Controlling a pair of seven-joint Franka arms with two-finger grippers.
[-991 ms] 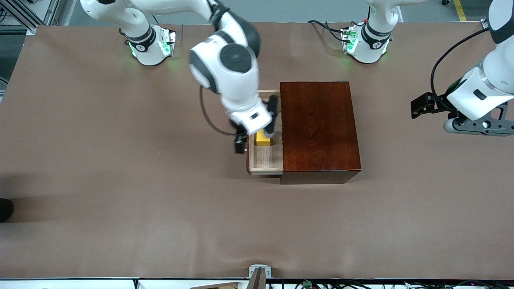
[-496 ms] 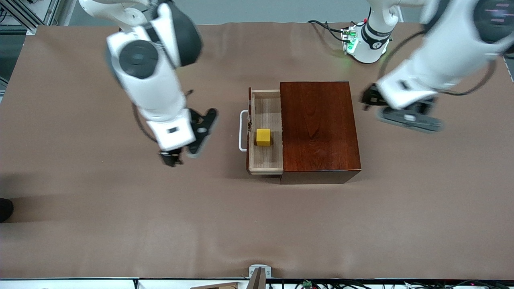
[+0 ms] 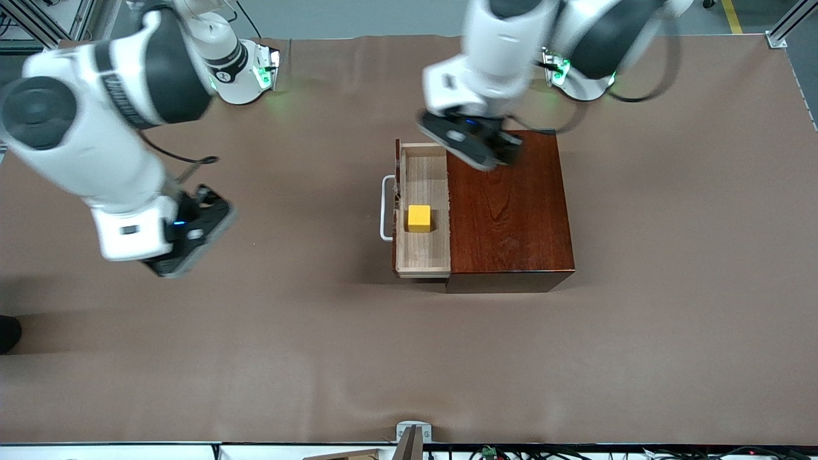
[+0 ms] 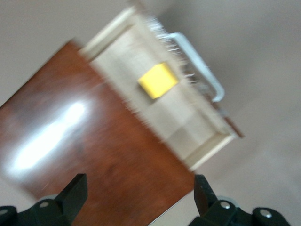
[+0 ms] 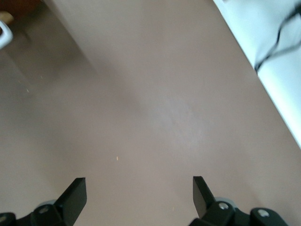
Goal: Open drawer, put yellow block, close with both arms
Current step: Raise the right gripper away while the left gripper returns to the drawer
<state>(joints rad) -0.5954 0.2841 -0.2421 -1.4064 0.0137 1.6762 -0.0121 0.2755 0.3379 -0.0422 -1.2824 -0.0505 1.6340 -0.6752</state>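
Observation:
The drawer (image 3: 422, 255) stands pulled out of the dark wooden box (image 3: 508, 211), its white handle (image 3: 385, 207) toward the right arm's end. The yellow block (image 3: 419, 218) lies in the drawer tray, free of both grippers. My left gripper (image 3: 476, 145) is open and empty over the box top, at the corner beside the drawer. In the left wrist view its gripper (image 4: 139, 197) hangs over the box (image 4: 94, 155), with the block (image 4: 158, 80) and handle (image 4: 200, 61) in sight. My right gripper (image 3: 186, 239) is open and empty over bare table, apart from the drawer; in the right wrist view (image 5: 139, 195) its fingers are spread.
Brown table cover (image 3: 409, 358) all round the box. The arms' green-lit bases (image 3: 246, 70) (image 3: 578, 70) stand along the table's edge farthest from the front camera. The handle's end shows at the corner of the right wrist view (image 5: 3, 33).
My right gripper left the block in the drawer and swung away toward the right arm's end. My left arm swung in from its end of the table to over the box.

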